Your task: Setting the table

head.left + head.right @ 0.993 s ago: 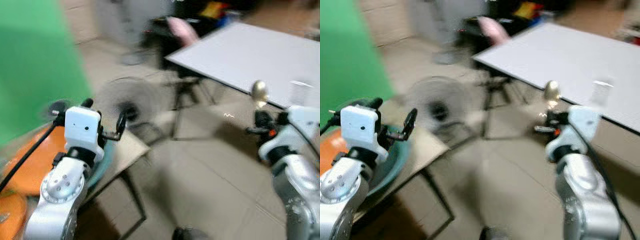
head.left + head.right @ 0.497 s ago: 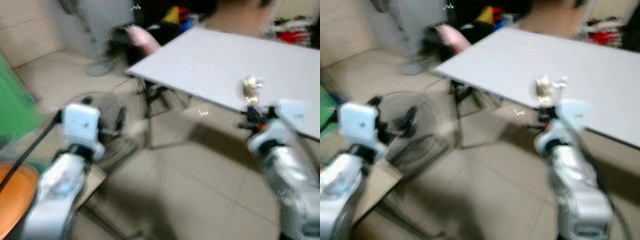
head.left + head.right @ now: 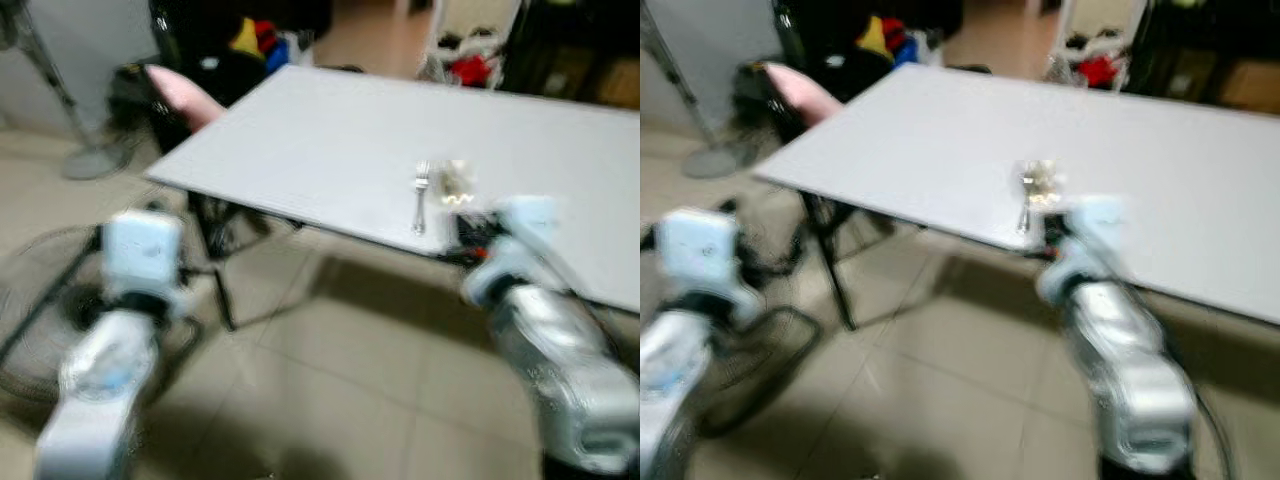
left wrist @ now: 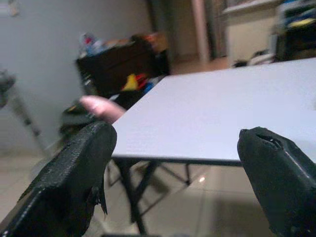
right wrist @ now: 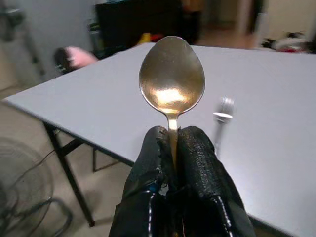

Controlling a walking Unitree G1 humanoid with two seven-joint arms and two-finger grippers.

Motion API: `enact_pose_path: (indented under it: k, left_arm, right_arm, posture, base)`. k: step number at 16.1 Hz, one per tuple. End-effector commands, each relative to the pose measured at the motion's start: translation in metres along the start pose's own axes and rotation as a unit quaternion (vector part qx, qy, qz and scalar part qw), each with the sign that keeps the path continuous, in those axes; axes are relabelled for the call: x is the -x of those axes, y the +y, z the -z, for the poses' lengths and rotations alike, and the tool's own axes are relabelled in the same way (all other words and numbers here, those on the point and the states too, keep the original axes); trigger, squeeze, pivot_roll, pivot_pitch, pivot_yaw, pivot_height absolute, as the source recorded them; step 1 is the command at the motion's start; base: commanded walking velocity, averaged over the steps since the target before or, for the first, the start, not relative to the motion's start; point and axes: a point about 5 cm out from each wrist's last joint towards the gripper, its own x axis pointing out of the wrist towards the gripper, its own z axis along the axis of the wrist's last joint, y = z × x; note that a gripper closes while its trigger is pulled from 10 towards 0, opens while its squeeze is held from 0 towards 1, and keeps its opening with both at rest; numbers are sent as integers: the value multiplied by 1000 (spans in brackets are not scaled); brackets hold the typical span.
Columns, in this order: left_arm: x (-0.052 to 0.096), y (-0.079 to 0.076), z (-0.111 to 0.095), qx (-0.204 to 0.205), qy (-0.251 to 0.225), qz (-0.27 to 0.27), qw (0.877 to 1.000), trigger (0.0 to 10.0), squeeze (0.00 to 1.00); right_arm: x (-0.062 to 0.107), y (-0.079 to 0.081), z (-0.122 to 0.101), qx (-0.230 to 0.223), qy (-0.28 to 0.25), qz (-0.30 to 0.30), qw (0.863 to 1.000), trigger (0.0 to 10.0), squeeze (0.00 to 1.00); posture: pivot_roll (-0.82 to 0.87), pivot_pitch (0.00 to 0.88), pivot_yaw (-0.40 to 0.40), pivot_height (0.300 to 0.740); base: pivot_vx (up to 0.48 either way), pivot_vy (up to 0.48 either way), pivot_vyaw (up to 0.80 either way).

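Camera swung since a second ago: grey table (image 3: 330,130) now fills the view, green wall gone.
Right gripper (image 5: 170,148) clenched on spoon (image 5: 172,81), upright near fork (image 3: 420,195) on the table; left gripper (image 4: 177,163) fingers spread, empty.

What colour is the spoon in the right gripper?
Golden-brass, shiny; the spoon shows best in the right wrist view.

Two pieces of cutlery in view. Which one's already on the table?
The fork: it lies flat on the white table near its front edge. The spoon is off the table, clamped upright in the right tool.
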Motion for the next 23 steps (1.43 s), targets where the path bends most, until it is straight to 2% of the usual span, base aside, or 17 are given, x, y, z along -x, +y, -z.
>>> enact_pose_path:
  k: [1, 4, 8, 20, 23]
  left_arm:
    - [0, -4, -4, 3, -8, 10, 1000, 10000, 0]
    - [3, -3, -3, 4, -4, 7, 1000, 10000, 0]
    - [6, -3, -1, 3, 3, 12, 1000, 10000, 0]
    - [6, -6, 1, 3, 10, 25, 1000, 10000, 0]
    - [6, -10, 3, 11, 13, 32, 999, 10000, 0]
  right_arm:
    - [0, -6, -2, 11, -3, 8, 1000, 10000, 0]
    - [-2, -3, 0, 12, 5, 2, 1000, 10000, 0]
    - [-2, 0, 3, -3, 6, -2, 1000, 10000, 0]
    - [-5, 3, 7, -3, 15, -1, 1000, 10000, 0]
    - [-3, 0, 7, -3, 17, 18, 1000, 10000, 0]
  posture:
    - [-135, 0, 37, 740]
    - [-132, 0, 35, 740]
    - [-134, 0, 41, 740]
    - [-132, 0, 41, 740]
    - [-141, 0, 47, 740]
  base:
    - [360, 0, 0]
    - [364, 0, 800]
    - [367, 0, 0]
    - [366, 0, 0]
    - [206, 0, 0]
